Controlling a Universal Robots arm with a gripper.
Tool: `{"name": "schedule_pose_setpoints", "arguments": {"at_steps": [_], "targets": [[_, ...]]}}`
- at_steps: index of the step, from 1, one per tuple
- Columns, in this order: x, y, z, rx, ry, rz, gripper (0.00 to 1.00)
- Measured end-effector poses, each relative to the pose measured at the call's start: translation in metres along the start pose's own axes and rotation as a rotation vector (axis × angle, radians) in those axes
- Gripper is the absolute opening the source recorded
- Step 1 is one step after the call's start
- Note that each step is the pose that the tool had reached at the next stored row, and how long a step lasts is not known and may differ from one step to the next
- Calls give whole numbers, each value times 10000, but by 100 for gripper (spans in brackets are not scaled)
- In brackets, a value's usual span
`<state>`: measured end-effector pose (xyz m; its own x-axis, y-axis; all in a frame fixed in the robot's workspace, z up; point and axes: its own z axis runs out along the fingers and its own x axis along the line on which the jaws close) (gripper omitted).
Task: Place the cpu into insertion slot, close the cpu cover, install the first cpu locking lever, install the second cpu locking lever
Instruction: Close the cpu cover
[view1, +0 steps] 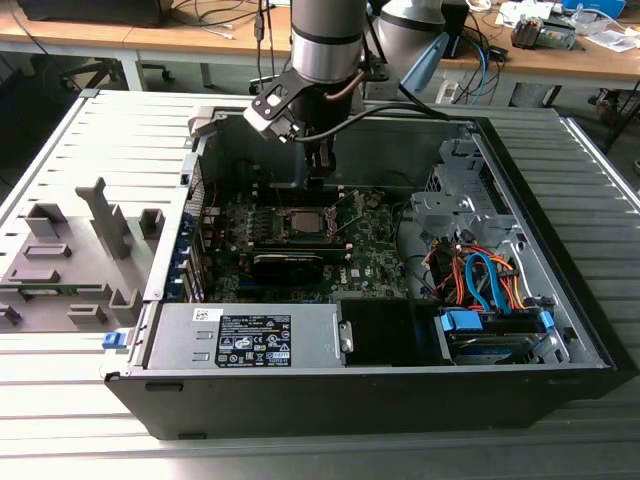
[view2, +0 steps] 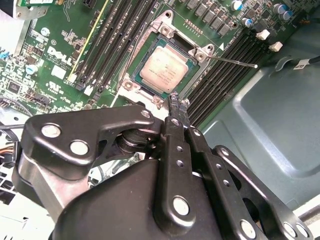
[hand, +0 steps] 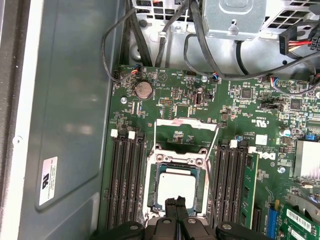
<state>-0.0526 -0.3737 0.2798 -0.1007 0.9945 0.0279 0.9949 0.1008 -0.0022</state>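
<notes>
Black jaws, pinched shut and empty, hover at the edge of the socket (view2: 131, 84) beside the seated cpu (view2: 162, 67).
Beyond it the cpu cover (hand: 187, 123) lies flipped back and a locking lever (view2: 232, 61) sticks out free; closing probably wants an even push on the frame, never the chip. White lettering marks the board (view2: 55, 55); a sticker (hand: 48, 180) sits on the case wall (hand: 70, 115).

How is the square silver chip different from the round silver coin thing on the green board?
The cpu is square and bigger; the coin battery is round and smaller. The cpu lies right by the gripper; the coin battery lies farther off. Both are silvery, on the green board.
</notes>
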Motion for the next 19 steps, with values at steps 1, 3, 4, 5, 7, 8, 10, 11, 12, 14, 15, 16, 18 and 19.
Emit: {"name": "schedule_pose_setpoints", "arguments": {"at_steps": [1, 3, 4, 5, 7, 8, 10, 11, 12, 14, 15, 16, 18, 19], "targets": [[0, 0, -2, 0, 0, 0, 11], [0, 0, -6, 0, 0, 0, 11], [0, 0, -7, 0, 0, 0, 11], [0, 0, -8, 0, 0, 0, 11], [0, 0, -11, 0, 0, 0, 11], [0, 0, -13, 0, 0, 0, 11], [1, 0, -18, 0, 0, 0, 11], [1, 0, -20, 1, 0, -1, 11], [1, 0, -21, 0, 1, 0, 11], [1, 0, -26, 0, 0, -1, 11], [1, 0, -28, 0, 0, 0, 11], [1, 0, -31, 0, 0, 0, 11], [1, 0, -34, 0, 0, 0, 11], [1, 0, -36, 0, 0, 0, 11]]}}
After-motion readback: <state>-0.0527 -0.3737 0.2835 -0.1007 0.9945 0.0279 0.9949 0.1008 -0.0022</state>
